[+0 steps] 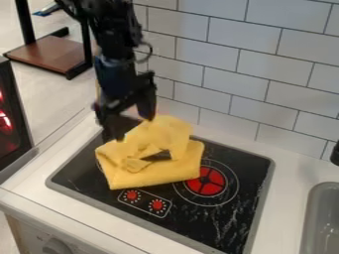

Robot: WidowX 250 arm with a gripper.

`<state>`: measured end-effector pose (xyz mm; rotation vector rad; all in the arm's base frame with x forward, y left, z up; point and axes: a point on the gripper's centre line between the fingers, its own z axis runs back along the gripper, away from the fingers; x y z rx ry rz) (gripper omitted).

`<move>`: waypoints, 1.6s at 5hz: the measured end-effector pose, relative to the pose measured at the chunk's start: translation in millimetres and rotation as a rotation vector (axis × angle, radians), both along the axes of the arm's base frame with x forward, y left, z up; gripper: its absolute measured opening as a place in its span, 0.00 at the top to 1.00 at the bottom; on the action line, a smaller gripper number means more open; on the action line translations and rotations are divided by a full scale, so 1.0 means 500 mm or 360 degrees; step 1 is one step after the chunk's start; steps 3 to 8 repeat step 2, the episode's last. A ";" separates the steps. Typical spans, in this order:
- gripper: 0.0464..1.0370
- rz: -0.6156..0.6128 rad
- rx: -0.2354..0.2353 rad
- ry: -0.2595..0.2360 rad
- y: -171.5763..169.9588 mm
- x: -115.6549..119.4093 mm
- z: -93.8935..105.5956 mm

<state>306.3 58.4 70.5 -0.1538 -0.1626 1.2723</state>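
Just below the tool (133, 127), yellow cloth (155, 173) covers stovetop (222, 217) beside white tiles (222, 82).

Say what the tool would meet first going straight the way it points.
Most likely the yellow cloth on the black cooktop; the tool points down at it, though depth is unclear.

White tiles (242, 37) cover the wall. A grey sink (310, 213) sits at right, a brown board (51, 53) upper left

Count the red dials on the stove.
2: the left dial and the right dial, side by side near the front edge of the stove. The cloth covers part of it and may hide more.
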 end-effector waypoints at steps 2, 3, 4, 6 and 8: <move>0.04 0.0016 -0.0038 -0.0122 0.017 -0.034 0.061; 0.04 0.0016 -0.0038 -0.0122 0.017 -0.034 0.061; 0.04 0.0016 -0.0038 -0.0122 0.017 -0.034 0.061; 0.04 0.0016 -0.0038 -0.0122 0.017 -0.034 0.061; 0.04 0.0016 -0.0038 -0.0122 0.017 -0.034 0.061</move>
